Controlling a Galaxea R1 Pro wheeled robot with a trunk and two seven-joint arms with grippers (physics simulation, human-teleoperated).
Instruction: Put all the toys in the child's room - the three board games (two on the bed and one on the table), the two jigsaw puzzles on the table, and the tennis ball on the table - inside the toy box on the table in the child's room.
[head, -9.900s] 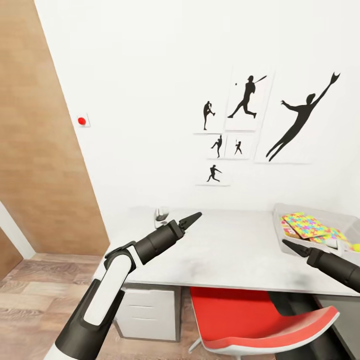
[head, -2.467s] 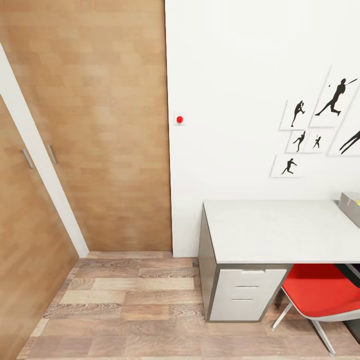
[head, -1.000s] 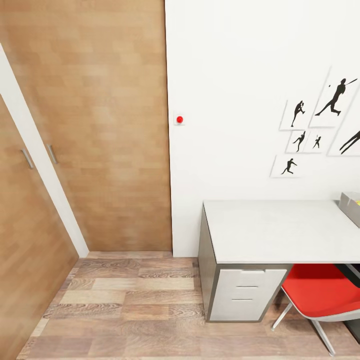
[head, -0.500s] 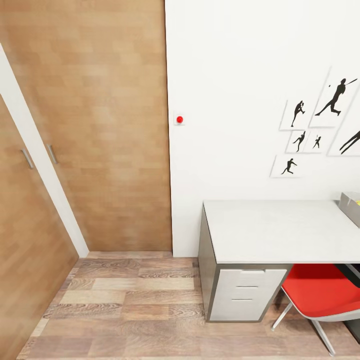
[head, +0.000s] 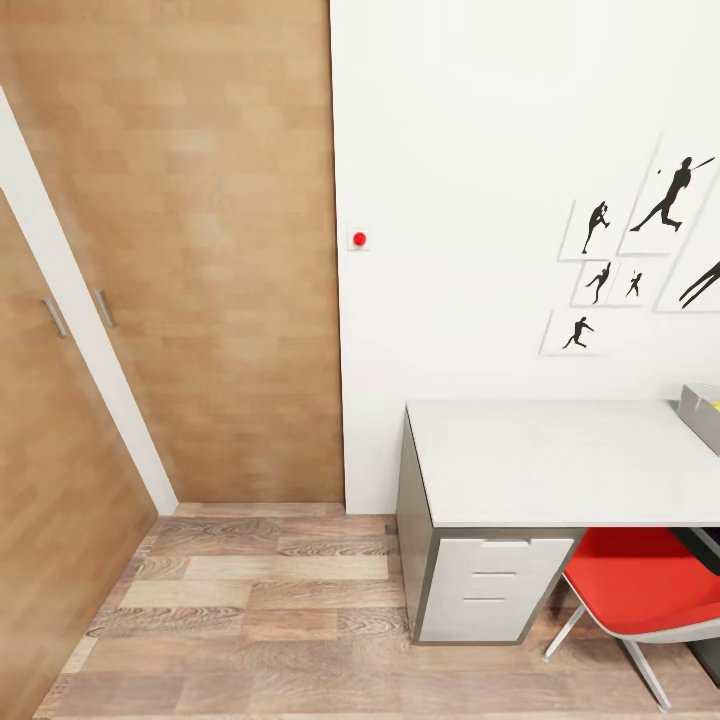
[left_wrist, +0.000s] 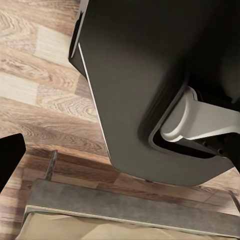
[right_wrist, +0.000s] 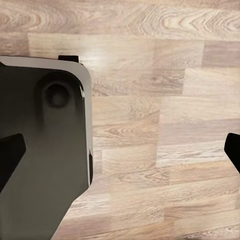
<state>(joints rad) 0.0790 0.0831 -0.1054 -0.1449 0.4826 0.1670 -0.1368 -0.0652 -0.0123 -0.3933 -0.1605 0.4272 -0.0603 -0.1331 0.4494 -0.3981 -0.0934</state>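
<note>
**A:** Toy box (head: 703, 412) first: where is it?

**B:** At the far right edge of the head view, on the desk (head: 560, 465). Just one light-grey corner of it shows, with a speck of yellow inside; what that is I cannot tell.

**A:** Take the room from the biggest thing down.

**B:** White wall (head: 480, 150) over most of the right half. Wooden wardrobe doors (head: 190, 250) fill the left, with slim metal handles (head: 103, 307). Below lies the wood-plank floor (head: 260, 610). Next the desk, pale grey top against the wall, its white three-drawer unit (head: 485, 588) underneath. A red chair (head: 640, 590) is tucked beneath the desk, beside the drawers. Black baseball-player silhouettes (head: 640, 255) hang above the desk. Smallest is a red button (head: 359, 239) on the wall, near the wardrobe's edge.

**A:** And the jaws?

**B:** Right gripper (right_wrist: 122, 152): two dark fingertips (right_wrist: 10, 155) at opposite edges of the right wrist view, spread wide, nothing between them but floor and part of the robot's dark base (right_wrist: 45, 150). Left gripper: one dark fingertip (left_wrist: 9, 157) shows at the frame's edge, so I cannot tell how far it is open. That view also shows the robot's dark body (left_wrist: 150, 85) above the planks.
</note>
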